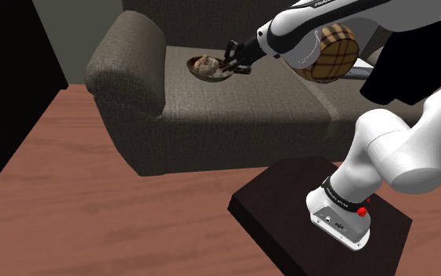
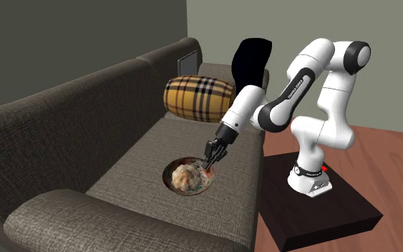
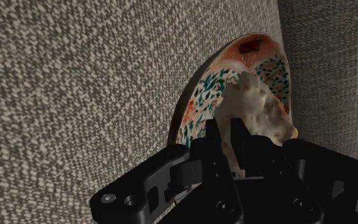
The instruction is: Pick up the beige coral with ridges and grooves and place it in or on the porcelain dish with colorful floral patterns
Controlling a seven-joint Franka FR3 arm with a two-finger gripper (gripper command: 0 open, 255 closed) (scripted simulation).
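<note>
The beige coral point(image 2: 185, 175) lay in the floral dish point(image 2: 167, 179) on the sofa point(image 2: 139, 161) seat. The gripper point(image 2: 209, 166) reached in from the side toward the stand, its jaws pinching the coral's edge.

The dish point(image 2: 167, 176) sits on the sofa point(image 2: 85, 114) seat, near the armrest at the second exterior view's lower left. The coral point(image 2: 185, 175) lies in the dish. The gripper point(image 2: 210, 164) is at the dish's rim on the side toward the stand point(image 2: 321, 215). The cushion point(image 2: 198, 99) rests farther along the seat, against the backrest. The stand is on the floor point(image 1: 93, 196) — in front of the sofa
</note>
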